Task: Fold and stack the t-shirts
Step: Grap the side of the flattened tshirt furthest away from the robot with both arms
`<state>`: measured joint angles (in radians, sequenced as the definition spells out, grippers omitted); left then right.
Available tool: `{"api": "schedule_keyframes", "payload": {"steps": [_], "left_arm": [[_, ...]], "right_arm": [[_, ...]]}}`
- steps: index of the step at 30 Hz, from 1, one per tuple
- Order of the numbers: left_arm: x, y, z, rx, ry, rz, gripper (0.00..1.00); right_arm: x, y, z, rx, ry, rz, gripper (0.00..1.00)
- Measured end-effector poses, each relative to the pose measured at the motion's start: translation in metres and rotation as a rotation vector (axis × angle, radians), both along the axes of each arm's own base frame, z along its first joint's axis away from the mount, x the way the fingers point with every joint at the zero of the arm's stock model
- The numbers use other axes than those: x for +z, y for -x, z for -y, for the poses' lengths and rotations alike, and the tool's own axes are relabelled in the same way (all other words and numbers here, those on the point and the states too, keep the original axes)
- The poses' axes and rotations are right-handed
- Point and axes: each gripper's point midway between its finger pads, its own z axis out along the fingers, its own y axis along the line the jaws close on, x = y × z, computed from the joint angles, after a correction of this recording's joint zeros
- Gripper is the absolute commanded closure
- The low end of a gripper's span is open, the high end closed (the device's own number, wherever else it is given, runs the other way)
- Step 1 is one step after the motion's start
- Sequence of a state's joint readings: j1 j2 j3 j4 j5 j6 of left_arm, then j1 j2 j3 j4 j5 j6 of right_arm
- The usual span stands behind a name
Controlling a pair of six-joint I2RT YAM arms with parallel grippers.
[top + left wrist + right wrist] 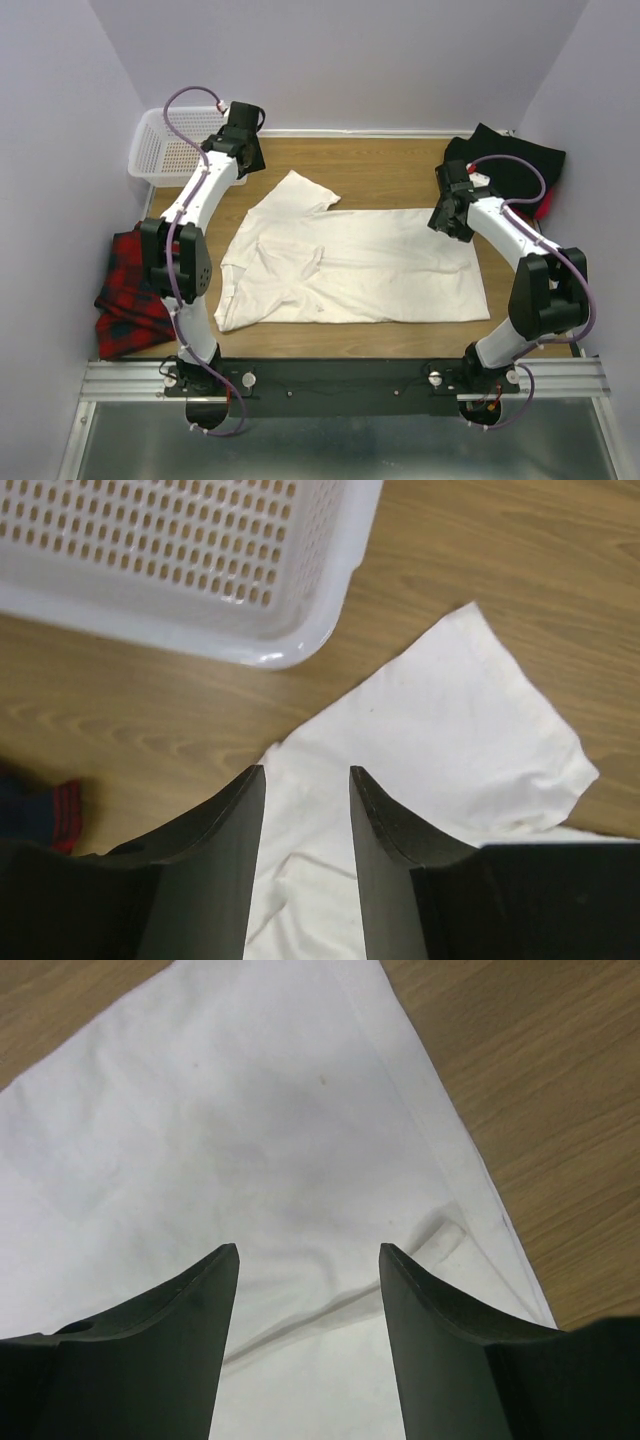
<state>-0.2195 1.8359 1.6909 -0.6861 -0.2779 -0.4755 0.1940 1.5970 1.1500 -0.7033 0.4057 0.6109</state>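
A large cream-white t-shirt [350, 265] lies spread across the middle of the table, one sleeve [470, 720] pointing toward the back left. My left gripper [250, 160] [305, 785] hovers open over that sleeve, beside the basket, with only cloth showing between its fingers. Above the shirt's right edge [440, 1160], my right gripper [447, 215] [308, 1255] is also open and holds nothing. A black t-shirt [510, 160] lies bunched at the back right corner, with a bit of red t-shirt [545, 207] showing at its edge.
A white perforated plastic basket [165, 150] [200, 540] stands at the back left corner. A red-and-dark checked cloth [130, 295] [45, 810] lies at the table's left edge. Walls close in the left, back and right sides.
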Motion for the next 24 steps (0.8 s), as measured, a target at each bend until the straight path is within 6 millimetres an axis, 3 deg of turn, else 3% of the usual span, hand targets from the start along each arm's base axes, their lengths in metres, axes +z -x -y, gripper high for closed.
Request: {"api": "schedule_keyframes", "payload": {"steps": [3, 10, 15, 24], "left_arm": [[-0.007, -0.027, 0.012, -0.049, -0.003, 0.008, 0.52], [-0.054, -0.087, 0.048, -0.183, -0.022, -0.014, 0.52], [-0.069, -0.11, 0.067, -0.25, -0.049, 0.004, 0.5], [-0.105, -0.126, 0.08, -0.294, -0.061, -0.023, 0.47]], "right_arm": [[0.003, -0.003, -0.001, 0.002, -0.003, 0.01, 0.33], [0.008, -0.007, -0.003, 0.011, -0.012, 0.022, 0.33], [0.008, -0.008, -0.006, 0.019, -0.023, 0.023, 0.33], [0.005, -0.011, -0.009, 0.033, -0.032, 0.011, 0.33]]}}
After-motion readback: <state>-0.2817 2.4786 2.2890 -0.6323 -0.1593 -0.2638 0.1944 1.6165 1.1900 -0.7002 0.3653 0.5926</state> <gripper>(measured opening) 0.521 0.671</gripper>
